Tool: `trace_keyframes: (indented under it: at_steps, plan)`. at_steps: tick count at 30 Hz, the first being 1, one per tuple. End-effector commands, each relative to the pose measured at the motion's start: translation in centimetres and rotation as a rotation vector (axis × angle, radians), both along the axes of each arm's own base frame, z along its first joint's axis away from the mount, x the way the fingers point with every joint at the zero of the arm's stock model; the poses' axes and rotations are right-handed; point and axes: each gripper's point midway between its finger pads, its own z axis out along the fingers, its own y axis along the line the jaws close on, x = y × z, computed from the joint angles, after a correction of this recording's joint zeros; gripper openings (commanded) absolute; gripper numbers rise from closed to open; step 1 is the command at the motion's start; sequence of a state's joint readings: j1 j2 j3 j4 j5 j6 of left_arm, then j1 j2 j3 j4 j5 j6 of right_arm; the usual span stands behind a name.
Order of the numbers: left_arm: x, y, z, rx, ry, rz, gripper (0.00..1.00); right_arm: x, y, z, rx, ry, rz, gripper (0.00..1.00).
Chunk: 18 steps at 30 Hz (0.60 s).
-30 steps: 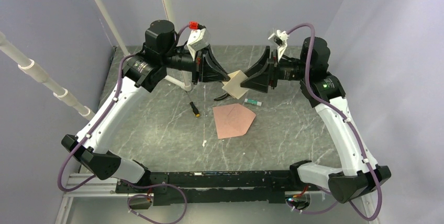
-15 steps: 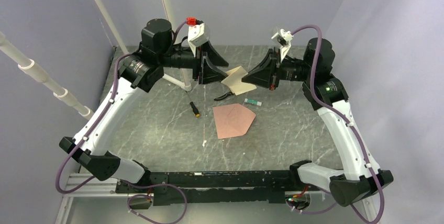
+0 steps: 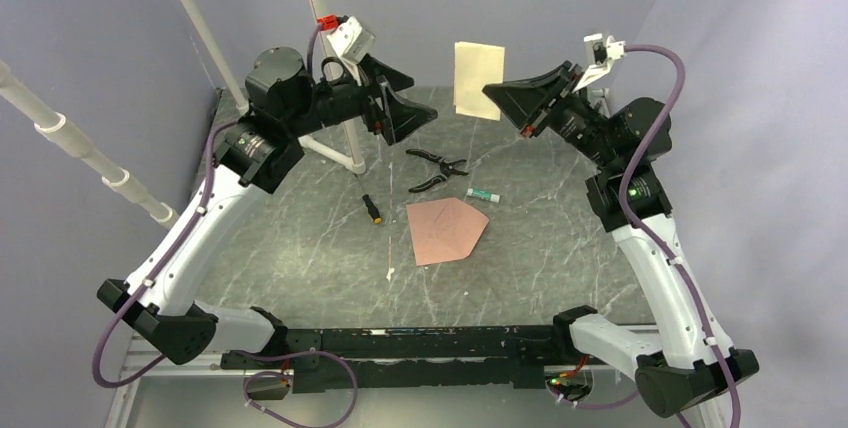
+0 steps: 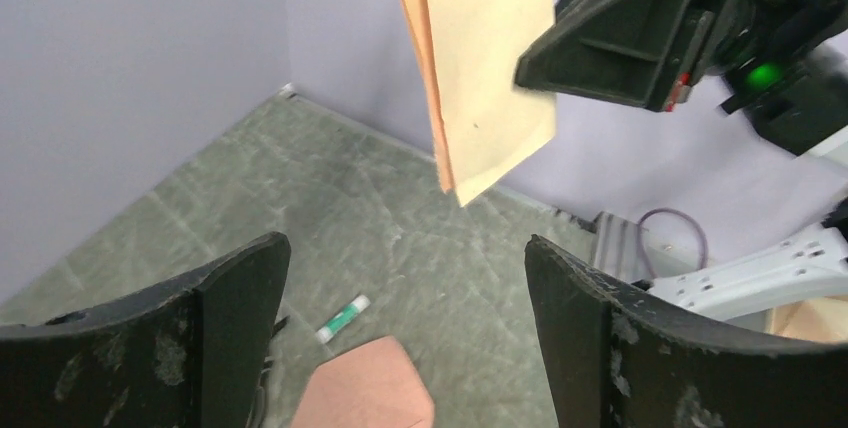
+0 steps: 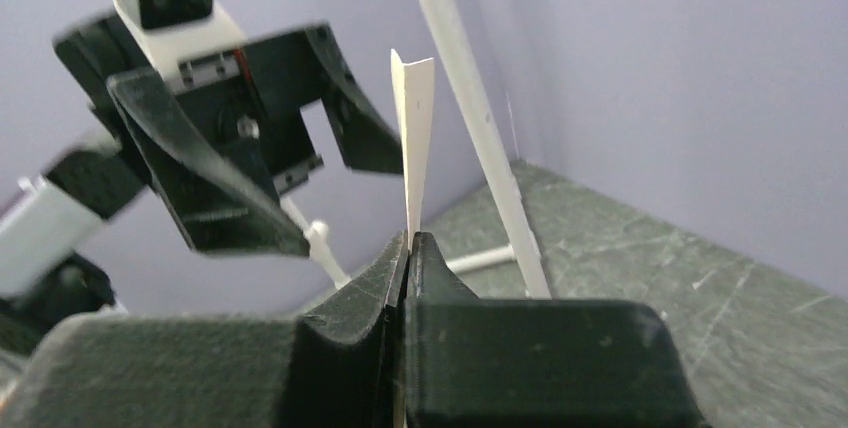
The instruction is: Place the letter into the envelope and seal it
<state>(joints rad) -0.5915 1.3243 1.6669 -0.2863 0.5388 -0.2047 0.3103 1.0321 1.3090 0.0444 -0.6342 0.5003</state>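
Letter now raised, right hand alone pinching, left hand released

No writing, brand, number or sign is legible. The letter and envelope show blank faces; the green-and-white tube just beyond the envelope is too small to read.

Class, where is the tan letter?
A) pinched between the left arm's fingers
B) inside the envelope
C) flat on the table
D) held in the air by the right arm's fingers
D: the right arm's fingers are shut on the edge of the letter, holding it aloft; the left arm's fingers stand open and the envelope lies apart on the table.
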Motion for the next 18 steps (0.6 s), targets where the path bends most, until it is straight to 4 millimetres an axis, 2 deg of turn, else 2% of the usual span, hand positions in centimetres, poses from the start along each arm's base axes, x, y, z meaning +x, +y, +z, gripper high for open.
trace_keyframes:
  at_steps: [1,3,7,10,12,18]
  plan:
    - [-1.4,-1.4,3.3,-0.173,0.01,-0.119,0.93,-1.0,-1.0,5.7,0.263,-0.053,0.0,0.0]
    - [-1.5,-2.1,4.1,-0.247,0.065,-0.16,0.93,-1.4,-0.6,6.1,0.314,-0.026,0.055,0.0]
    - [-0.6,-3.1,4.4,-0.33,0.16,-0.189,0.93,-1.9,-0.2,6.5,0.37,-0.015,0.123,0.0]
    - [-0.6,-3.8,4.9,-0.379,0.205,-0.241,0.89,-1.8,0.0,6.4,0.384,0.0,0.142,0.0]
    - [-1.2,-4.3,5.3,-0.395,0.209,-0.308,0.81,-1.6,0.1,6.1,0.383,0.008,0.146,0.0]
    - [-1.6,-5.0,5.3,-0.38,0.22,-0.358,0.47,-1.5,0.4,5.5,0.388,0.024,0.16,0.0]
